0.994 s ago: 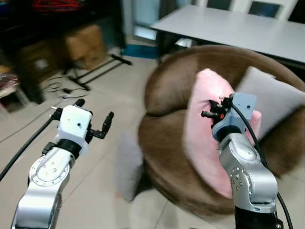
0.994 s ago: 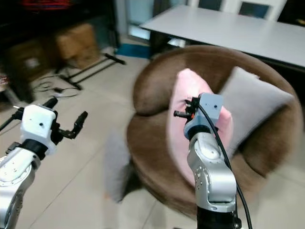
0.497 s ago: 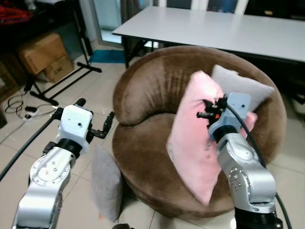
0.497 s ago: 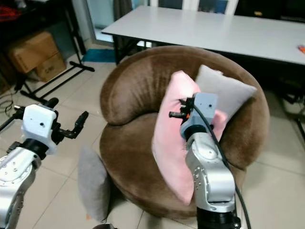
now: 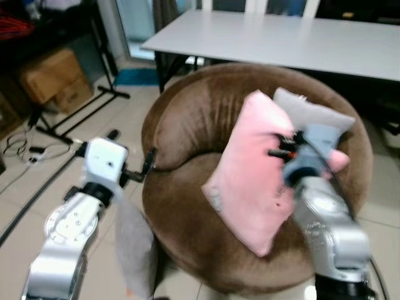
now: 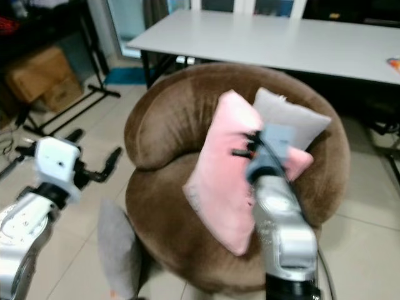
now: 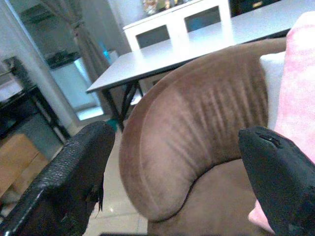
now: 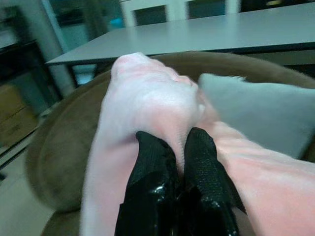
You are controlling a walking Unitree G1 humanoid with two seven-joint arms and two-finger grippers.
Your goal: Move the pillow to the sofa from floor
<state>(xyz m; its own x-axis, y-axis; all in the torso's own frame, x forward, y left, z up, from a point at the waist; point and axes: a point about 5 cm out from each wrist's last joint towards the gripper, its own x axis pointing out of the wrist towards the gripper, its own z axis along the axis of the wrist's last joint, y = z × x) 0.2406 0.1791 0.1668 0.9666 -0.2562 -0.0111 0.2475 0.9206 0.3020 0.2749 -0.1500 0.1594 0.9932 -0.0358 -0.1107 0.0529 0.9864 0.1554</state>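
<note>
Tiled floor point(image 5: 37, 187) surrounds a round brown sofa point(image 5: 194, 125) that stands before a long white table point(image 5: 300, 40). Right gripper point(image 8: 172, 162): its two black fingers point(image 8: 150, 162) are pressed together on a fold of the pink pillow point(image 5: 250, 175), pinching the fabric near the pillow's upper edge. The right arm point(image 5: 328, 231) rises from the lower edge of the head views and bends forward over the sofa's front rim, its wrist level with the pillow's upper half. The pink pillow hangs tilted above the sofa seat, its upper corner near the backrest and its lower corner pointing down toward the seat's front edge; whether that corner touches the seat cannot be told. Just behind it a grey pillow point(image 5: 312, 112) leans against the backrest. Left gripper point(image 5: 131, 153): fingers point(image 7: 78, 167) spread wide apart, holding nothing, aimed at the sofa's outer left side. The left arm point(image 5: 69, 231) is raised and bent at the elbow, forearm pointing forward. Another grey cushion point(image 5: 134, 247) stands on the floor against the sofa's left base. Cardboard boxes point(image 5: 53, 78) and a black stand point(image 5: 94, 94) occupy the far left.
</note>
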